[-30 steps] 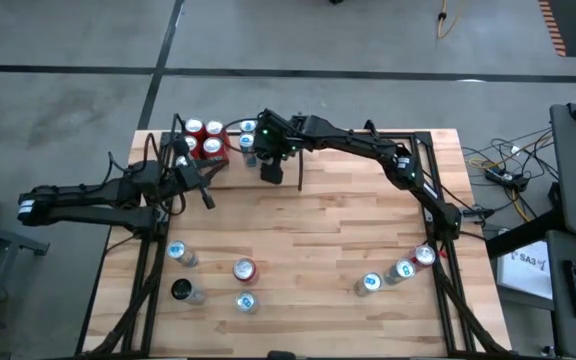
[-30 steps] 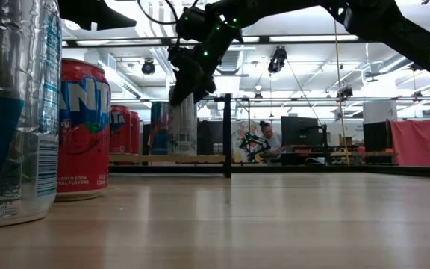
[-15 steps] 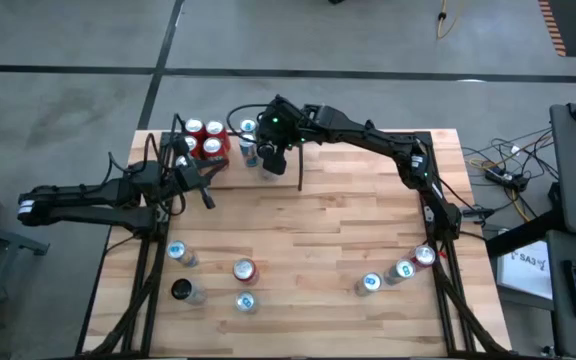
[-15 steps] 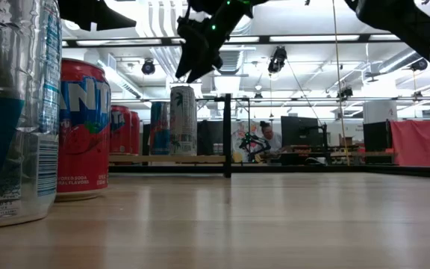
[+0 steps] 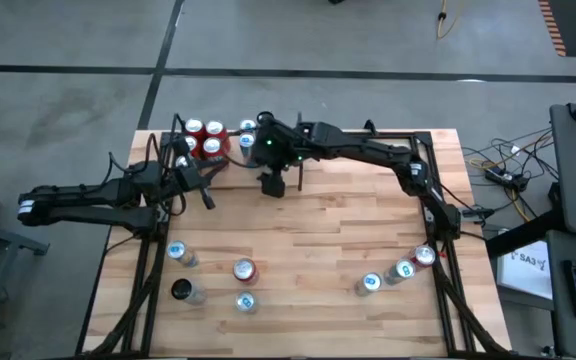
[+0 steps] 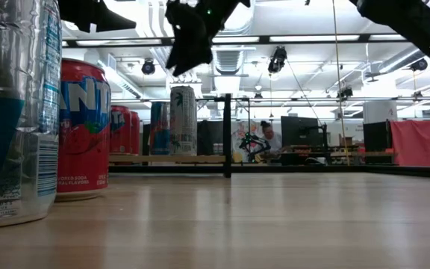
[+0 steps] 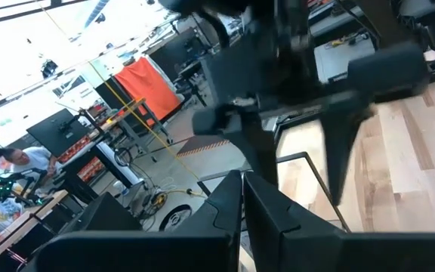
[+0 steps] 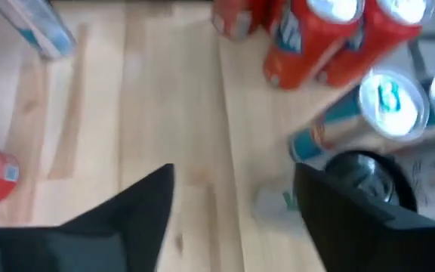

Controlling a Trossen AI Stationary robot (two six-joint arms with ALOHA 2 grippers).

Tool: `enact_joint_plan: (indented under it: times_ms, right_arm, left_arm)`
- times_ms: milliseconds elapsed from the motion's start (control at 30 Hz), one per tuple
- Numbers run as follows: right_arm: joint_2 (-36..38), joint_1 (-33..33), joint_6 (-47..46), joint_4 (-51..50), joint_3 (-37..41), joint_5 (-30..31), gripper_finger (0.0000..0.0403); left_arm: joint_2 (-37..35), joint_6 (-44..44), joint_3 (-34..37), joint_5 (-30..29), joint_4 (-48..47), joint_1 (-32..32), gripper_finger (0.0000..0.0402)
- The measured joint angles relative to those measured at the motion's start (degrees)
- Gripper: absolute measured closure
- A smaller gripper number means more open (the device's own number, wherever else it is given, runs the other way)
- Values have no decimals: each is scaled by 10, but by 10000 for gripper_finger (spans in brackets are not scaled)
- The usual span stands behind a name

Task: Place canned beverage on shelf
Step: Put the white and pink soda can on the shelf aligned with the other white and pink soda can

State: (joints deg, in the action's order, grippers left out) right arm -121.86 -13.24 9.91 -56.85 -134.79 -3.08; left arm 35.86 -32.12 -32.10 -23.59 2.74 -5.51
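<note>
The shelf is the black-framed bay at the table's far left, with a wood floor. Red cans and blue-and-white cans stand on it. A tall silver can stands upright on its base at the shelf's right end, beside the black post. My right gripper hangs open above and just in front of this can, with nothing between its fingers. My left gripper is shut and empty at the table's left side.
Several loose cans stand near the front edge: at the left, in the middle and at the right. Two of them loom close in the low view. Black frame rails run along the table's sides.
My right gripper has come up off the tall silver can and drawn back a little toward the table's near edge. The can stays upright on the shelf where the gripper was.
</note>
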Motion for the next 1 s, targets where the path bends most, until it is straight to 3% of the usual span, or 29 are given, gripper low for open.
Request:
enact_joint_plan:
  times_ms: [233,367,1000]
  right_arm:
    - [-20,-11,-9,-30,1,44,315]
    - [-22,-14,0,-38,2,47,382]
    - [-20,-46,38,-61,2,125,390]
  left_arm:
    - [0,0,0,0,0,0,402]
    - [0,0,0,0,0,0,402]
    - [0,0,0,0,0,0,402]
